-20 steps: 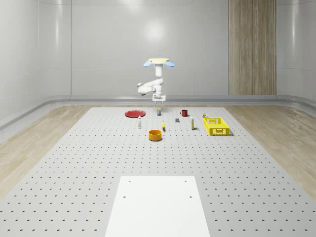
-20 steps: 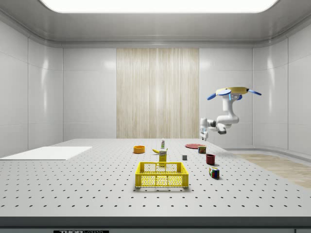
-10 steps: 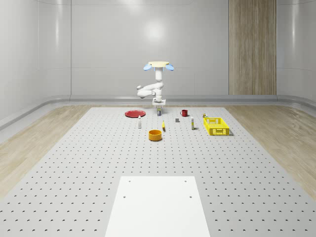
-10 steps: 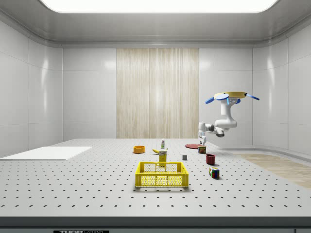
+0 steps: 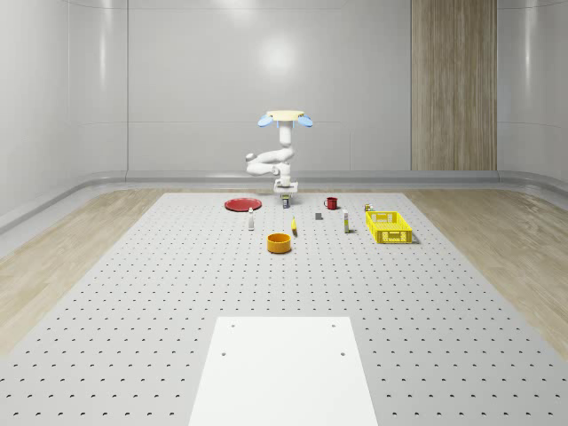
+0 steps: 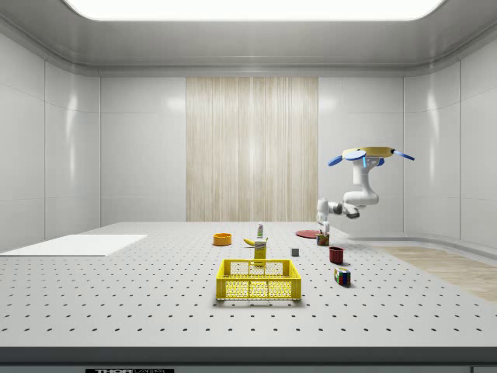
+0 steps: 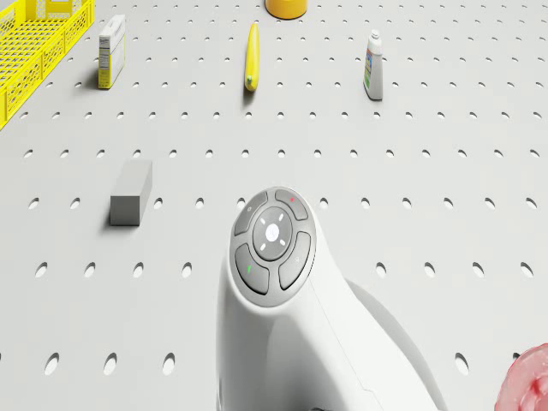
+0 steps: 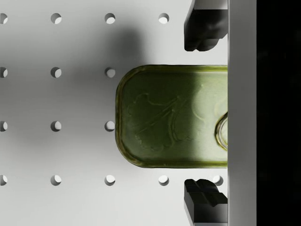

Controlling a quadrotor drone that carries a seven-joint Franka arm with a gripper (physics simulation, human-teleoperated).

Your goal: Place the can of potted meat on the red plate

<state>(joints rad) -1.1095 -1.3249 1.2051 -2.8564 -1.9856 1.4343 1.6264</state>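
1. While the drone [image 5: 284, 116] hovers above the perforated table [image 5: 133, 293], its arm reaches down over the far end.
2. Red plate [image 5: 241, 205]: flat on the table, near the can, toward the whole-scene view's left.
3. Can of potted meat [image 8: 171, 117]: upright on the table; probably rigid, smooth metal, moderately heavy; best held across its long flat sides.
4. Gripper [image 8: 205, 116]: spread wide, fingers [image 8: 203, 28] flanking the can without contact, holding nothing.

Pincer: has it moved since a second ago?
Yes. In the side view the pincer has dropped toward the can of potted meat on the table; the drone hovers lower too.
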